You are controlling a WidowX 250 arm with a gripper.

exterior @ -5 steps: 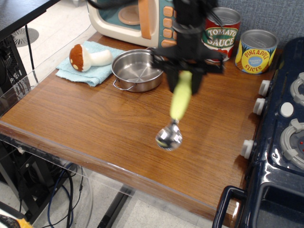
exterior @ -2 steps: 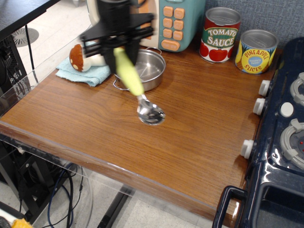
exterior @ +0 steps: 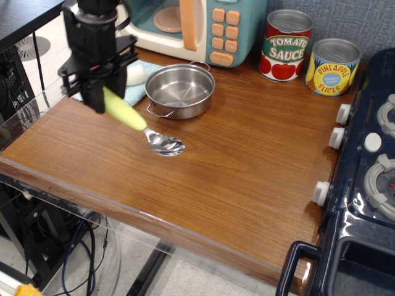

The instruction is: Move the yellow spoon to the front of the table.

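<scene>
My black gripper [exterior: 102, 92] is over the left part of the brown wood table [exterior: 247, 166] and is shut on the yellow spoon [exterior: 133, 118]. It grips the upper end of the pale yellow-green handle. The spoon slants down to the right. Its shiny metal bowl [exterior: 165, 145] hangs low over the wood, left of the middle; I cannot tell if it touches. The gripper hides the handle's knobbed end.
A steel pot [exterior: 180, 90] stands just right of the gripper. A blue cloth [exterior: 137, 91] with a toy mushroom [exterior: 134, 74] lies behind it. A toy microwave [exterior: 197, 28], a tomato sauce can [exterior: 287, 44] and a pineapple can [exterior: 333, 66] line the back. A dark blue toy stove [exterior: 364, 185] fills the right.
My gripper has carried the spoon from the middle of the table to the left side. The spoon's bowl has turned and now points more to the right.
</scene>
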